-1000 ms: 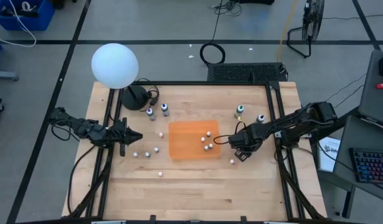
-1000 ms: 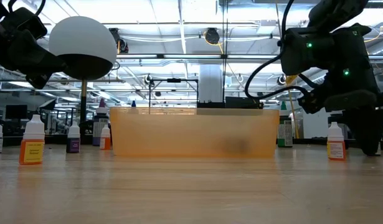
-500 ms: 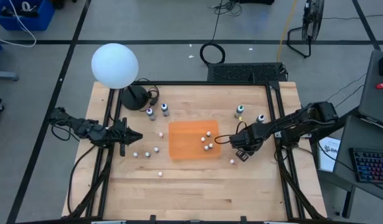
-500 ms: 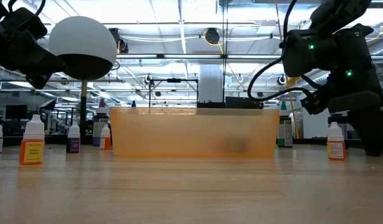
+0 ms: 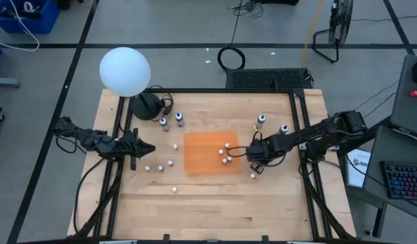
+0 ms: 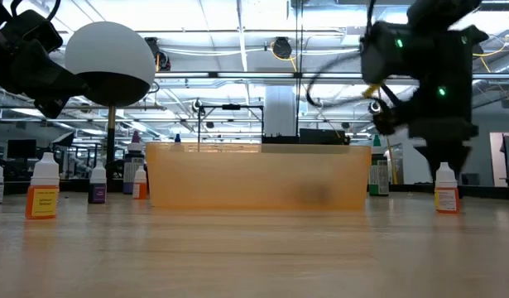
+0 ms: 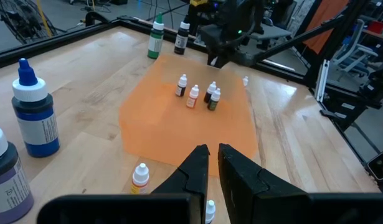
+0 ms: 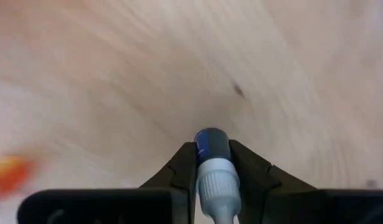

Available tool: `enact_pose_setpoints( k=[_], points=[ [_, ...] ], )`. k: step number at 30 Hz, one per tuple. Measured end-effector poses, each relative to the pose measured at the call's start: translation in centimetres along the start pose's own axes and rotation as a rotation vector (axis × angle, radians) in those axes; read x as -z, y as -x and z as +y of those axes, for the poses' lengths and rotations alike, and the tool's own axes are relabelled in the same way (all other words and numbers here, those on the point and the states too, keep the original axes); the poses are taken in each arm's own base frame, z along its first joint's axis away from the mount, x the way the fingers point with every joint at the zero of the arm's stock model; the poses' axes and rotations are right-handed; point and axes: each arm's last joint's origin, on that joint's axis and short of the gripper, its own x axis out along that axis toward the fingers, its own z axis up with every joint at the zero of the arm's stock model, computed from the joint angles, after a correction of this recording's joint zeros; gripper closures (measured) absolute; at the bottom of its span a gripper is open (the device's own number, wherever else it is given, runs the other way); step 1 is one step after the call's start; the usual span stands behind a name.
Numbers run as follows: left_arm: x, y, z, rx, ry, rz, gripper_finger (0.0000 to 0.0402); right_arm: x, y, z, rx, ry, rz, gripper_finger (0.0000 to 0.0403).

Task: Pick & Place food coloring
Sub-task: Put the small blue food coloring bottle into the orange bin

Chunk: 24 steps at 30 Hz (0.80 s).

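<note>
Four taller bottles (image 5: pixel 163 123) with colored tops are counted at the back of the counter (image 5: pixel 215 210), two on each side. Ten small bottles (image 5: pixel 170 163) are seen from above as white dots: four are clustered on the orange mat (image 5: pixel 201 159) near its right edge and six are scattered on the bare wood, five to the left of the mat and one (image 5: pixel 253 175) off its front right corner. One further small bottle, a blue bottle (image 8: pixel 210 144) with a white cap, is pinched between the right fingers (image 5: pixel 252 159), which are held just above the counter at the mat's right edge. A second ago these fingers were spread and set low on the counter, farther from the mat; since then they have been closed, raised and brought closer to it. The bottles on the mat and on the wood have not been moved. The left fingers (image 5: pixel 148 149) are slightly apart with nothing between them and are kept over the left side of the counter, unchanged.
</note>
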Motion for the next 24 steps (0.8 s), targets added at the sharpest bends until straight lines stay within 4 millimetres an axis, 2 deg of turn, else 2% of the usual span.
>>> enact_pose_setpoints(
  k=[7, 13, 18, 21, 24],
  points=[
    [0.0, 0.0, 0.0, 0.000, 0.000, 0.000, 0.0360, -2.9, 4.3, 2.2, -0.072, 0.091, -0.164, 0.0346],
    [0.0, 0.0, 0.0, 0.000, 0.000, 0.000, 0.0360, -5.6, 9.6, 3.8, -0.134, 0.202, -0.352, 0.0346],
    [0.0, 0.0, 0.0, 0.000, 0.000, 0.000, 0.0360, -8.1, 13.7, 4.5, -0.122, 0.256, -0.452, 0.0346],
    [0.0, 0.0, 0.0, -0.001, -0.001, 0.001, 0.0360, -9.7, 15.0, 4.9, -0.097, 0.282, -0.441, 0.0346],
    [0.0, 0.0, 0.0, -0.001, 0.000, 0.000, 0.0360, -11.5, 15.4, 5.4, -0.049, 0.311, -0.388, 0.0346]
  ],
)
